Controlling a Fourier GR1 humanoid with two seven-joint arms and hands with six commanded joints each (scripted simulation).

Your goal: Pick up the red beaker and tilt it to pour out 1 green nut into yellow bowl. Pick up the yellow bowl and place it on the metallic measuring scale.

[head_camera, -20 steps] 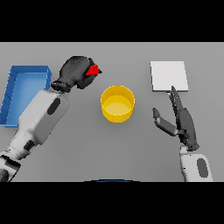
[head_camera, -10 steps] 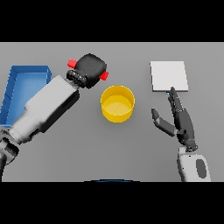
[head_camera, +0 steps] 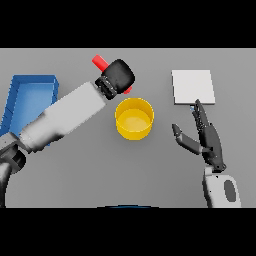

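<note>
Since the earlier frame the left arm has swung further right, bringing the left hand (head_camera: 118, 76) to just above the far rim of the yellow bowl (head_camera: 134, 118). That arm slants up from the lower left across the grey table (head_camera: 150, 170), passing over the near right corner of the blue tray (head_camera: 30, 100). Its fingers are curled tight round the red beaker (head_camera: 101, 62), which lies steeply tilted, its long axis running from upper left down to lower right toward the bowl; red shows at both sides of the fist. At right, the right hand (head_camera: 207, 140) hovers with straight, spread fingers holding nothing, just below the metallic measuring scale (head_camera: 193, 87).
</note>
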